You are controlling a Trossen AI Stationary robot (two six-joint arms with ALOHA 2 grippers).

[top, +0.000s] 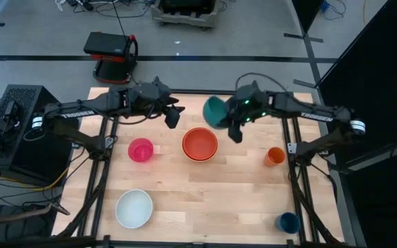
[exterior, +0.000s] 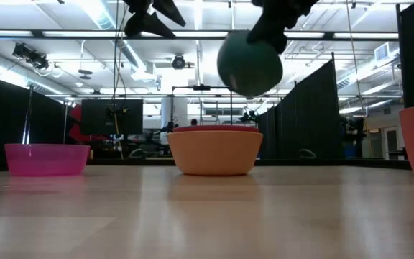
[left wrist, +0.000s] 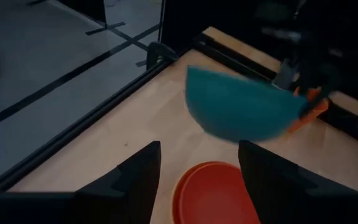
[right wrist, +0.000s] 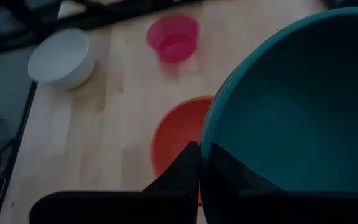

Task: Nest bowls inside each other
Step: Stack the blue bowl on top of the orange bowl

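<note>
At the frame's upper centre, our right hand [top: 234, 128] pinches the teal bowl [top: 215, 111] aloft; our left hand [top: 173, 116] hovers open, empty. Red-orange bowl [top: 200, 143] sits nested in yellow-orange; pink bowl [top: 140, 149] and white bowl [top: 134, 208] remain.

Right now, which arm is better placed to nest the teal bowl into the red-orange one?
The right. Its gripper is shut on the teal bowl, lifted just beside the red-orange bowl. The left gripper hovers open, holding nothing.
</note>
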